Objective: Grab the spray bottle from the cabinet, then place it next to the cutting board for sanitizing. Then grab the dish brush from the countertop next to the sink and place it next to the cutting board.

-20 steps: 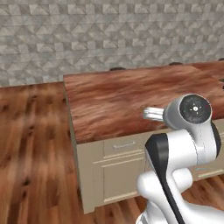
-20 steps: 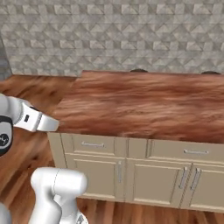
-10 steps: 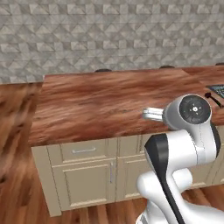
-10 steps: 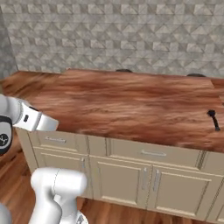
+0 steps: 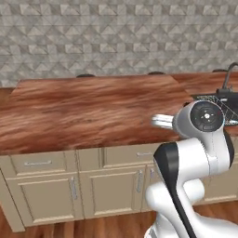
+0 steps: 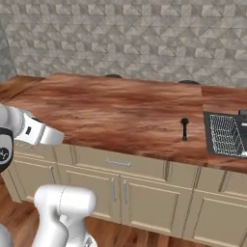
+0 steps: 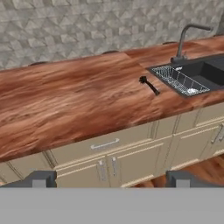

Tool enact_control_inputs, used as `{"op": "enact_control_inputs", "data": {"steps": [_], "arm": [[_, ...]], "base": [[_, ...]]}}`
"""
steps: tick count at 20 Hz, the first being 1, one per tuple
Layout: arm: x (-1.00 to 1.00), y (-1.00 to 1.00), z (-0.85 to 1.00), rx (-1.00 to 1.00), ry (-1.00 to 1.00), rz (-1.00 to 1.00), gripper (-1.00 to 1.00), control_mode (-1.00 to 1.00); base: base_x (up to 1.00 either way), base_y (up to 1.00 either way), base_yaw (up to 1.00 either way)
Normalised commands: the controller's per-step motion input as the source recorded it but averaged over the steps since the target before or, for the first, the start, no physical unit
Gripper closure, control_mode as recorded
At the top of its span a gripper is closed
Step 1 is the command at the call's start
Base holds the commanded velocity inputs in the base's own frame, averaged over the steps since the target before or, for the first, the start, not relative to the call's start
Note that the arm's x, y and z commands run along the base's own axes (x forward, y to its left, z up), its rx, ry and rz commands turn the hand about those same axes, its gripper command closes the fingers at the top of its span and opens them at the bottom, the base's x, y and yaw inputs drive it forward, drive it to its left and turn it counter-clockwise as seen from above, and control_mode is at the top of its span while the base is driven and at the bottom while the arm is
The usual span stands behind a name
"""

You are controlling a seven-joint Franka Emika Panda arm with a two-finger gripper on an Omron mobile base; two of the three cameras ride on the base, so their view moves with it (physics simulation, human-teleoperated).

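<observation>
Tool (image 7: 107, 178) with tips apart, empty, well short of the worktop (image 7: 65, 105). Brush (image 7: 148, 85) lies at 1 o'clock in the hand view, just beside the sink (image 7: 192, 76) (head farthest). Risk: the thin handle may roll from a skewed pinch.

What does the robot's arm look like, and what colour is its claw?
The arm is smooth, glossy white and made of fat rounded tubes, with black bands at its joints. One joint ends in a round dark grey cap with a small ring marking in the middle. No loose cables show. The claw has two small, blocky, dark grey fingertips.
</observation>
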Motion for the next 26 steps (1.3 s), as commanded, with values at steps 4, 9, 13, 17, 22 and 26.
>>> {"op": "enact_control_inputs", "data": {"steps": [4, 9, 13, 17, 22, 26], "arm": [[0.0, 0.0, 0.0, 0.0, 0.0, 0.0, -1.0, 1.0], [0.0, 0.0, 0.0, 0.0, 0.0, 0.0, -1.0, 1.0], [0.0, 0.0, 0.0, 0.0, 0.0, 0.0, -1.0, 1.0], [0.0, 0.0, 0.0, 0.0, 0.0, 0.0, -1.0, 1.0], [0.0, 0.0, 0.0, 0.0, 0.0, 0.0, -1.0, 1.0], [0.0, 0.0, 0.0, 0.0, 0.0, 0.0, -1.0, 1.0]], "base": [[0.14, -1.0, 0.09], [0.73, -0.45, 0.03], [0.9, -0.21, 0.0], [0.35, -0.81, 0.0], [0.78, -0.28, 0.04], [1.0, -0.19, 0.07]]}}
